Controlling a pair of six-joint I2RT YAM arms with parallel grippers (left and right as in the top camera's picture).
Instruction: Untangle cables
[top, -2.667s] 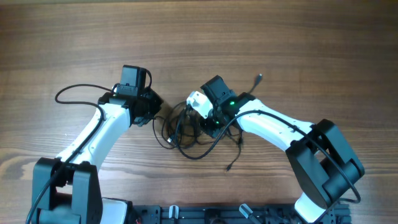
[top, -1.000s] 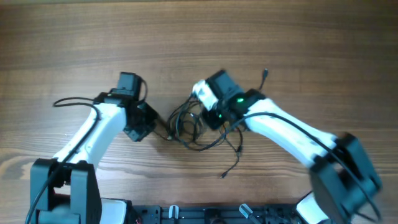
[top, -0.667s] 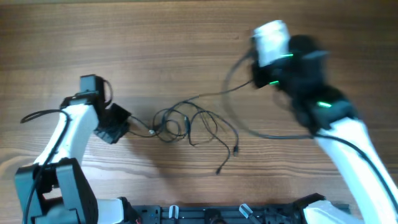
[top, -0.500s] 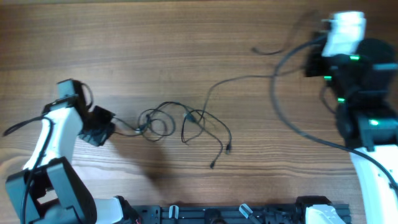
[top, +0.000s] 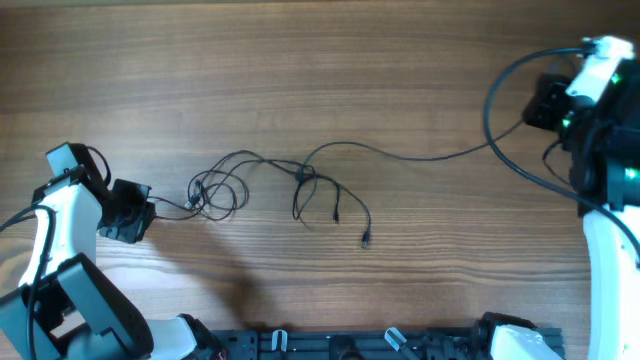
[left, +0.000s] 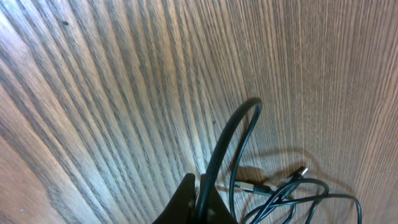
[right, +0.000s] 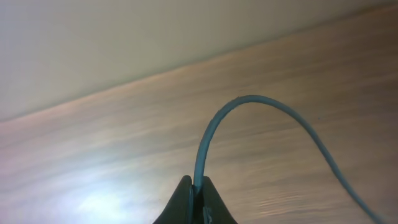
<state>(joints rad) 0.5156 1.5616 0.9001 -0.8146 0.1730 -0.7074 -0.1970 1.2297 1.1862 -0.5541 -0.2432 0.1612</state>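
The cables are thin black cords strung out across the middle of the table, with a small loose tangle on the left and another at the centre. A plug end lies free below them. My left gripper is at the far left, shut on a cord that leads into the left tangle. In the left wrist view its jaws pinch a cord that arches up, with plug ends beside it. My right gripper is at the far right, shut on one long cord. In the right wrist view that gripper pinches the cord.
Thicker black arm cables loop round the right arm and trail off the left arm. The arm bases and a black rail run along the near edge. The table is bare wood.
Both arms have pulled apart, left to the left and right far to the right and back. The tight knot has been drawn out into a long line with two small loose tangles.
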